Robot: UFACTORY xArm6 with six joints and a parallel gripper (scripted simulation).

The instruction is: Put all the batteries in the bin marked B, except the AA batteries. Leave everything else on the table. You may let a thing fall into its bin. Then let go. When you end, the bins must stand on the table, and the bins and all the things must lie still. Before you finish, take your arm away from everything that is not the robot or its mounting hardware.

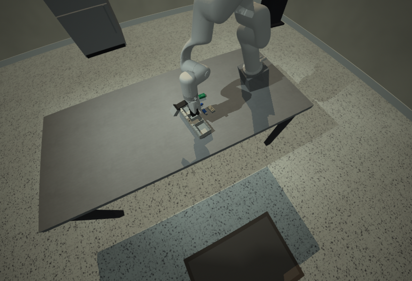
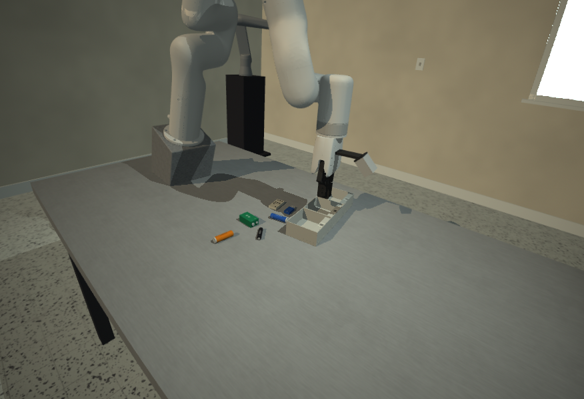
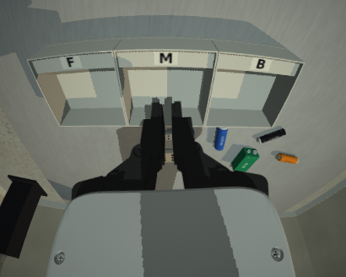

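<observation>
While top hides them, wrist shows bin (image 3: 166, 46) letters, gripper (image 3: 168, 123) shut.

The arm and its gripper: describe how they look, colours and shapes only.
The arm is smooth, rounded and pale grey-white, rising from a dark grey block. The gripper has a light grey body with a darker centre stripe and corner screws, two slim black fingers, and a black bracket at one side. No cables or markings show.

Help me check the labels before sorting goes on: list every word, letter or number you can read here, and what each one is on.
"F" on the left bin, wrist view.
"M" on the middle bin.
"B" on the right bin.
The green battery has small pale marks, too small to read.
The beige block shows dark marks, unreadable.
Nothing else readable.
</observation>
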